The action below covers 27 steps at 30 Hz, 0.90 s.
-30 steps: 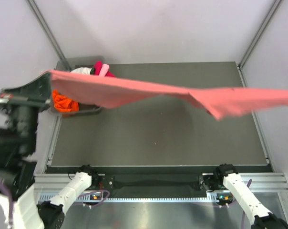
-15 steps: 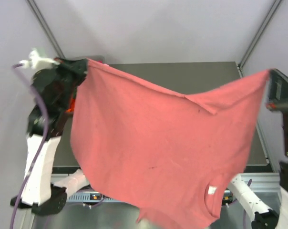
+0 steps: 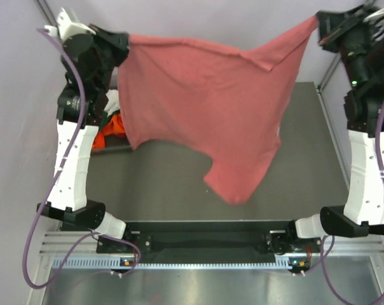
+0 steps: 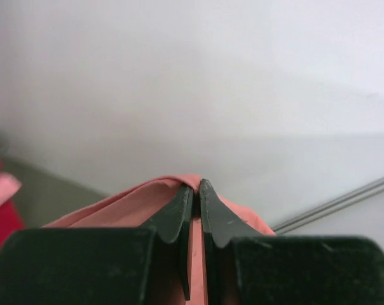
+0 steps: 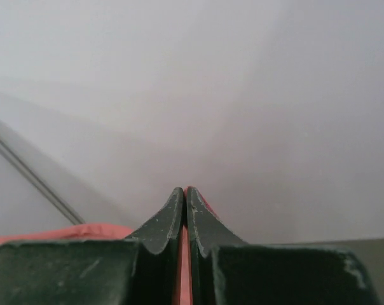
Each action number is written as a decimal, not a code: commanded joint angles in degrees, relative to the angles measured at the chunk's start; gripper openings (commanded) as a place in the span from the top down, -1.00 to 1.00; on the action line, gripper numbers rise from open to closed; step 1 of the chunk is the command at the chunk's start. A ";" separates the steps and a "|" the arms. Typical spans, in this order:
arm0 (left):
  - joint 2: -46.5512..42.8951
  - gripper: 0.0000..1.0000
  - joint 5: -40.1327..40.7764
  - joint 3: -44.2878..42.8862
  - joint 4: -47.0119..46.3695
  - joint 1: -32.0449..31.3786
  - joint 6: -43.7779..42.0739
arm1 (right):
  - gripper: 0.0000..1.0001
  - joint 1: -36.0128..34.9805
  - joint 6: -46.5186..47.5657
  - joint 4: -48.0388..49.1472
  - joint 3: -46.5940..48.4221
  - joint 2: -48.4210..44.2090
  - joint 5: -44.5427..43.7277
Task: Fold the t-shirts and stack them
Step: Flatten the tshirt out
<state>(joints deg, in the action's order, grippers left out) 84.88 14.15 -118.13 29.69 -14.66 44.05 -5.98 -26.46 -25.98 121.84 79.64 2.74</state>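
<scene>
Dangling nearest, the lower tip of the salmon-pink t-shirt (image 3: 211, 108) hangs over the front part of the dark table (image 3: 179, 190); whether it touches the surface cannot be told. Above it the cloth spreads wide in the air between both raised arms. The left gripper (image 3: 123, 41) is clenched on the shirt's upper left corner, and the right gripper (image 3: 320, 28) is pinched tight on the upper right corner. Each wrist view shows pink fabric squeezed between closed jaws. Farther back, at the table's far left beside the left arm, an orange t-shirt (image 3: 112, 127) lies crumpled.
</scene>
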 commanded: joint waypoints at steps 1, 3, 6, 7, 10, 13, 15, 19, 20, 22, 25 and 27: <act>6.40 1.00 -4.11 -13.60 -3.85 3.73 0.49 | 1.00 9.11 -9.53 4.08 9.73 1.56 12.84; 9.50 1.00 -14.00 -15.64 -4.55 7.34 6.53 | 1.00 15.17 -13.43 7.32 7.63 2.71 18.85; 15.21 1.00 -23.88 -12.42 -7.45 10.61 8.86 | 1.00 18.62 -16.69 12.85 -2.28 2.55 28.43; 15.31 1.00 -24.60 -10.13 -9.28 10.61 8.51 | 1.00 18.98 -16.61 13.93 -5.70 1.15 28.98; 12.95 1.00 -26.54 5.14 -16.91 10.70 7.89 | 1.00 19.69 -16.08 17.70 -24.12 -2.71 30.74; 8.65 1.00 -29.43 21.93 -24.04 10.61 7.63 | 1.00 20.48 -15.91 20.52 -38.80 -6.49 32.32; 4.71 1.00 -32.51 34.41 -34.41 10.61 7.19 | 1.00 21.18 -15.91 21.58 -45.52 -8.78 33.55; -0.94 1.00 -32.26 48.41 -38.13 10.61 6.49 | 1.00 21.80 -13.02 20.79 -60.54 -16.94 31.45; -1.82 1.00 -32.34 52.34 -38.30 10.61 6.22 | 1.00 22.06 -12.22 18.96 -61.89 -18.01 31.01; -4.01 1.00 -32.78 55.53 -37.96 10.61 5.69 | 1.00 23.11 -9.86 16.76 -64.52 -21.08 29.43; -7.18 1.00 -34.10 60.37 -37.87 10.61 5.69 | 1.00 25.05 -7.92 12.63 -65.76 -25.22 28.55; -9.54 1.00 -34.19 61.52 -36.21 10.53 5.43 | 1.00 25.66 -7.03 9.21 -64.98 -28.46 26.80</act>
<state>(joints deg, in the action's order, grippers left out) 79.92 -18.26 -57.63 -0.27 -4.12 50.76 18.06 -36.51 -15.05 55.16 56.16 31.42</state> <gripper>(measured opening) 0.093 0.009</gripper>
